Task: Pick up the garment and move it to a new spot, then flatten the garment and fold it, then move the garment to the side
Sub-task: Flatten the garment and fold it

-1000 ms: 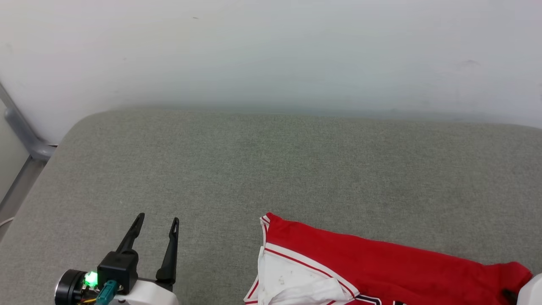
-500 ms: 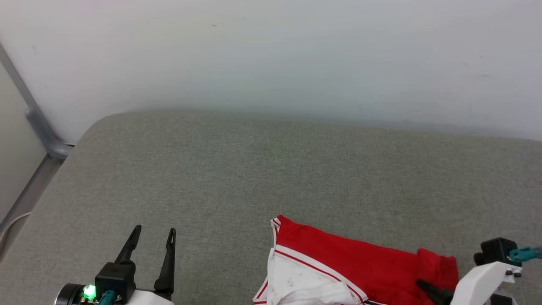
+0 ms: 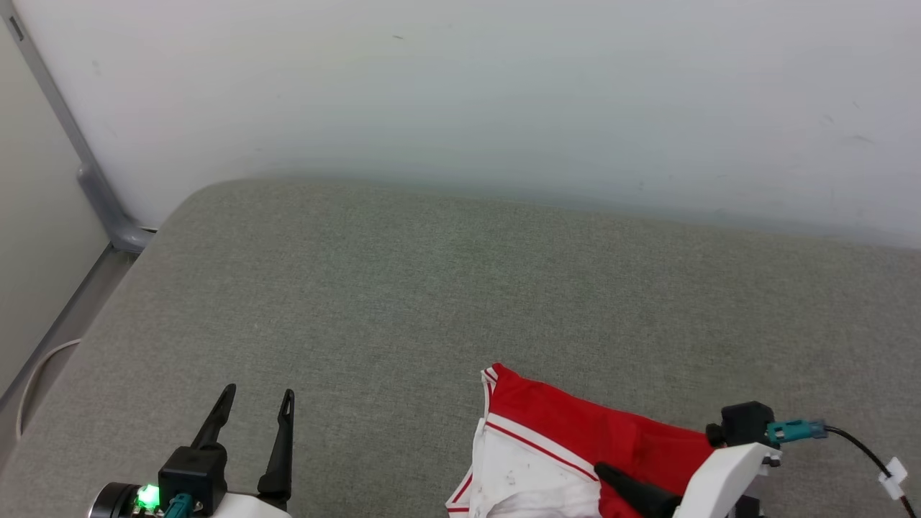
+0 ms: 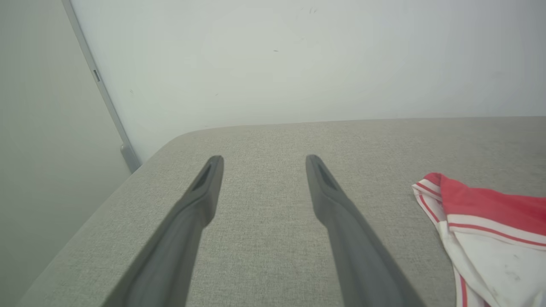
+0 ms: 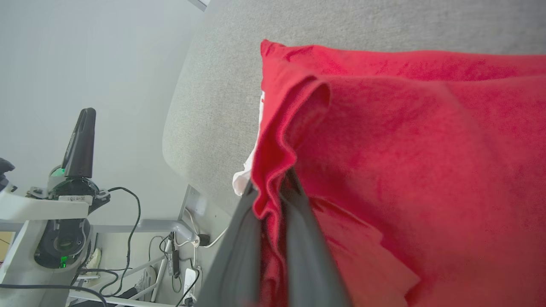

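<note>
Grey cushion [image 3: 432,288] (fabric); garment [image 3: 575,432] atop

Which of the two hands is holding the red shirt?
The right hand: it is shut on a fold of the garment. The left hand is open and empty.

Soft matt cloth garment [image 3: 575,432], coarse woven grey cushion [image 3: 432,288], smooth wall [image 3: 504,86]

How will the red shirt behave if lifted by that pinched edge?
Likely floppy: the garment ruffles where the right gripper pinches it, jaws shut. Probably hangs limp from that one pinch. Pushed, likely bunches on the textured cushion.
</note>
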### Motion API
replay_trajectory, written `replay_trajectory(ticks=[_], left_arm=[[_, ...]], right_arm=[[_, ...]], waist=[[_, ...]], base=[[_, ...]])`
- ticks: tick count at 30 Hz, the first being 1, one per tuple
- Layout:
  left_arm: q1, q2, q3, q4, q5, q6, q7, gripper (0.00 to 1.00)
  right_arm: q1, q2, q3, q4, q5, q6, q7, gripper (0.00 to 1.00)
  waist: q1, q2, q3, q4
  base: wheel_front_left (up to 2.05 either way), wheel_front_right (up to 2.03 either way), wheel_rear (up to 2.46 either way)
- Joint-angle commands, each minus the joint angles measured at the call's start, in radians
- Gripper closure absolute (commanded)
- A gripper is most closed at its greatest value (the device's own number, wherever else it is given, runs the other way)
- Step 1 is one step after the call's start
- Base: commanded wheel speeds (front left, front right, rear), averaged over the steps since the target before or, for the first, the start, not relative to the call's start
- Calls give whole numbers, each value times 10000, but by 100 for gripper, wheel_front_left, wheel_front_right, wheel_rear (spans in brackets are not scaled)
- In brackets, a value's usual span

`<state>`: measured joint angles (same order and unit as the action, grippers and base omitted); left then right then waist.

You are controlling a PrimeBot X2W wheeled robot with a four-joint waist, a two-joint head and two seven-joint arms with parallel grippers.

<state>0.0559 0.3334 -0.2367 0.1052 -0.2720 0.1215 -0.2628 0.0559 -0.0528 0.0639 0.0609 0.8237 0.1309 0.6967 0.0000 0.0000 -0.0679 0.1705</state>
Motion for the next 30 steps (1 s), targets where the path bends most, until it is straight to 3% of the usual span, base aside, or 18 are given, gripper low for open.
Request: replay_trajectory(ticks=[1,7,17,19,30], left_arm=[[49,-46,42,39,61,-34,-25,0],[-25,-40,42,82,107,-82,-25,0],[-112,-46,-31,197,131,-158,-24,0],[-110,-40,-39,227,123,-169,-25,0],[-143,54,83,230,101,-143,-24,0]], right_arm=[[-247,42,217,252,172,-5,-289,100],[-1121,38,1564,1722,856,-5,-1645,100],[-2858,34,2968,4795,1357,-5,-3680,100],[-3151,31,3187,5270,1509,-5,-4087,0],[-4166,29,5426,5778,3917,-5,-5042,0]], waist=[[0,0,5,46],[0,0,12,232],[0,0,68,628],[0,0,70,682],[0,0,-29,511]], base=[[0,0,0],[0,0,0],[0,0,0],[0,0,0],[0,0,0]])
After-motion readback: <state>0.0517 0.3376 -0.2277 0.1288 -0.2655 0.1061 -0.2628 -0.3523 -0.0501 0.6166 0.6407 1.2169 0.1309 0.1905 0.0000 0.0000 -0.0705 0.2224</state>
